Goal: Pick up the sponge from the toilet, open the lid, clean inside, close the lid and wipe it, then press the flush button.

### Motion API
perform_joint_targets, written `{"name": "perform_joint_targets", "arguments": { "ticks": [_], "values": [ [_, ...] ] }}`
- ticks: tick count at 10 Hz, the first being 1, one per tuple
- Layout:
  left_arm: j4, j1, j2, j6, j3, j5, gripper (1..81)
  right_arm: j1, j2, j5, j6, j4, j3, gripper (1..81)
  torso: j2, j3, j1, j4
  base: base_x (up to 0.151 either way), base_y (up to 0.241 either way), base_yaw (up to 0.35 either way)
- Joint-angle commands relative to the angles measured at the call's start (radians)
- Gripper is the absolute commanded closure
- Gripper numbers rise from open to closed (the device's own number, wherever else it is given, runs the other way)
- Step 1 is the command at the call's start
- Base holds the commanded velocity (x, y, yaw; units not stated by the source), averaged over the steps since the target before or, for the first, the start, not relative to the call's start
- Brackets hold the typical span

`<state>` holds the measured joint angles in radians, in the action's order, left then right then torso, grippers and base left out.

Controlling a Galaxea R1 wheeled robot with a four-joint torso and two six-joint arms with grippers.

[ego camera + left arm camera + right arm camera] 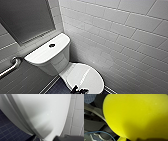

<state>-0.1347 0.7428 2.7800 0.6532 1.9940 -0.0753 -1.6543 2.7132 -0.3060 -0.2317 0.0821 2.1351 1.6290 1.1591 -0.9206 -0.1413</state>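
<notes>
Head view: white glossy ceramic toilet [53, 62] sits in the tiled corner, its smooth white oval plastic lid [85, 76] down over the bowl. Small round dark flush button [52, 45] is on the toilet's tank top, approx. mid. Dark left gripper [79, 90] is at the lid's front edge, opp. the tank; its claw's wide open. Bright yellow soft sponge [136, 115] is off the toilet, clamped in the right gripper [144, 139], v. close to that wrist cam.
</notes>
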Motion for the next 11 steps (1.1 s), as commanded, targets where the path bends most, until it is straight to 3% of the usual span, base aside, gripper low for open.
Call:
{"name": "perform_joint_targets", "arguments": {
  "ticks": [1,8,11],
  "values": [
    [0.020,-0.128,0.014,-0.015,-0.007,-0.040,1.0,-0.029,-0.024,0.077,-0.001,-0.012,-0.029,81.1,0.000,0.000,0.000,0.000,0.000,0.000,0.000],
    [0.023,-0.131,-0.006,-0.014,-0.015,-0.124,1.0,-0.036,-0.068,0.071,-0.003,-0.007,-0.109,81.1,0.000,0.000,0.000,0.000,0.000,0.000,0.000],
    [0.079,-0.131,-0.028,-0.014,-0.081,-0.162,1.0,-0.036,-0.085,0.070,-0.006,-0.008,-0.140,81.1,0.000,0.000,0.000,0.000,0.000,0.000,0.000]
  ]
}}
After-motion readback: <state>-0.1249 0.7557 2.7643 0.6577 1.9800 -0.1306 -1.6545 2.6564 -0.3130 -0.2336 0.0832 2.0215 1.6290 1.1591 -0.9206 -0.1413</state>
